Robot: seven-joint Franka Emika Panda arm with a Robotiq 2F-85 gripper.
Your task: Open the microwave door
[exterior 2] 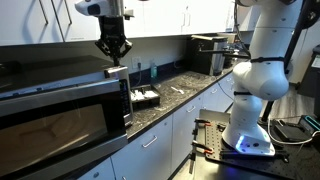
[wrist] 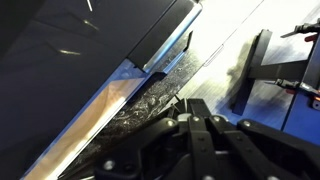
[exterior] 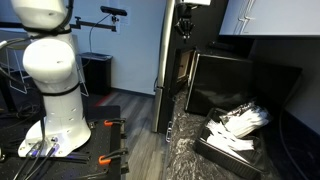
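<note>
The black microwave (exterior 2: 40, 90) stands on the counter at the left, and its glossy side shows in an exterior view (exterior: 235, 85). The microwave door (exterior 2: 55, 125), black-framed with a greyish window, stands partly open; its free edge (exterior 2: 128, 98) is on the right. My gripper (exterior 2: 113, 58) hangs fingers down just above the microwave's top corner by that edge, and also shows near the top of an exterior view (exterior: 185, 25). In the wrist view the gripper (wrist: 186, 102) has its fingers together with nothing between them, next to the dark microwave (wrist: 70, 50).
A low black tray of white items (exterior 2: 147, 96) sits on the speckled counter (exterior 2: 185, 85) beside the microwave, and also shows in an exterior view (exterior: 236, 128). A tall grey post (exterior: 163, 60) stands by the microwave. The white robot base (exterior: 55, 100) is on a black table.
</note>
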